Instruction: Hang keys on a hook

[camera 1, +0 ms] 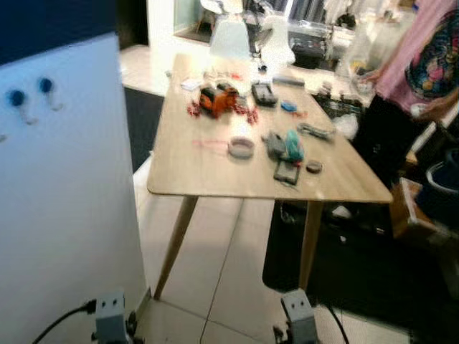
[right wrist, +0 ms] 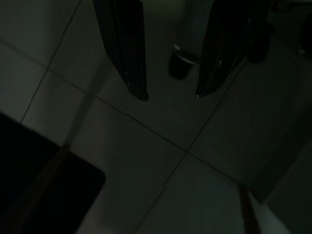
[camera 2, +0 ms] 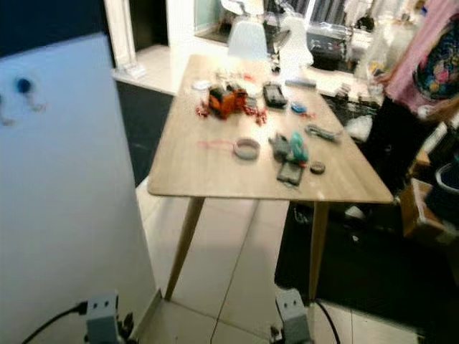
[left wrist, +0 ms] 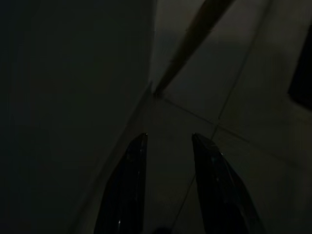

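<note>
**Keys on the worktop, hooks on the board**

We cannot pick out the keys for sure; small blurred items lie near the front of the wooden worktop (camera 1: 208, 179), so their long axis and heading stay unknown. The blue hooks (camera 1: 46, 87) sit on the white board (camera 1: 64, 215) to our left. Our left claw (left wrist: 168, 146) and right claw (right wrist: 170, 92) hang low over the floor tiles, fingers apart, holding nothing. The right arm seems nearer the items; a person (camera 1: 423, 64) stands at the right side.
</note>
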`<state>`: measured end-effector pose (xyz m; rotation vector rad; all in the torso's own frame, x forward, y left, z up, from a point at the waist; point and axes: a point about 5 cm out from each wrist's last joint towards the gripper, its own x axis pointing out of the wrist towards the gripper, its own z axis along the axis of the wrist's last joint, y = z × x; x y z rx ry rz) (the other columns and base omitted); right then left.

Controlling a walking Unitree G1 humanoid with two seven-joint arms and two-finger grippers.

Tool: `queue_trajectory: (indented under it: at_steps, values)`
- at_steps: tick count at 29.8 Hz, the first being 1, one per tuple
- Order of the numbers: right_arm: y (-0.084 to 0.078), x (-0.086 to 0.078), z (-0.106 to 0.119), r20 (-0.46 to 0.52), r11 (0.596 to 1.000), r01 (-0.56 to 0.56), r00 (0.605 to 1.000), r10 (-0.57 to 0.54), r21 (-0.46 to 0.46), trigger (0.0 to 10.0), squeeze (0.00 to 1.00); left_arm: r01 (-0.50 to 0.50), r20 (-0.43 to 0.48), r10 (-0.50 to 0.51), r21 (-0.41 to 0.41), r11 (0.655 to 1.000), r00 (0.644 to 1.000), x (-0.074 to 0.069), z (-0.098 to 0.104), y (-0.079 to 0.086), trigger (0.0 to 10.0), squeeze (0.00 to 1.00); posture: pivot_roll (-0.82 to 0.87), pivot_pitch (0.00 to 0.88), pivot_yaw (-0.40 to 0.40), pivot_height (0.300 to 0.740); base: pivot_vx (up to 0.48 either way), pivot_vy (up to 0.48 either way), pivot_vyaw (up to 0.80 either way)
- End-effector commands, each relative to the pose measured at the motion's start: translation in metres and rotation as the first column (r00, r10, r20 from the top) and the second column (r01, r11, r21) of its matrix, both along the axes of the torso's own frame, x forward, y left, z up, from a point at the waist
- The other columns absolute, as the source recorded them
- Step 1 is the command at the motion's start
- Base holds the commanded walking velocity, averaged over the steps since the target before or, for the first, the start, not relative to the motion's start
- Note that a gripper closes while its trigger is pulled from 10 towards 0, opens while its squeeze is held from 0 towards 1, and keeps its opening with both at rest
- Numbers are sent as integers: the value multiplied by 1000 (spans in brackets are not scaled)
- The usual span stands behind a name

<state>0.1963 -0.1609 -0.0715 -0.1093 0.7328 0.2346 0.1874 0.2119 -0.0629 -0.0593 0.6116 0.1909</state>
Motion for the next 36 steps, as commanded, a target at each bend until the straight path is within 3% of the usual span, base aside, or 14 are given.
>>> queue_trajectory:
  at_steps: [1,20,36]
  values:
    - [-6,-3,-1,0,1000,2,1000,-2,-12,10000,0,8,-5,-8,-11,1000,1000,0,-1,-5,10000,0,68,36,-61,740,0,0,0]
    - [-2,-2,-1,-3,1000,-19,1000,19,-11,10000,0,6,9,-6,0,1000,1000,0,0,-2,10000,0,78,29,-54,740,0,0,0]
    - [-1,-5,-2,-4,1000,-11,1000,11,-9,10000,0,1,14,-1,-1,1000,1000,1,1,-3,10000,0,77,37,-45,740,0,-384,0]
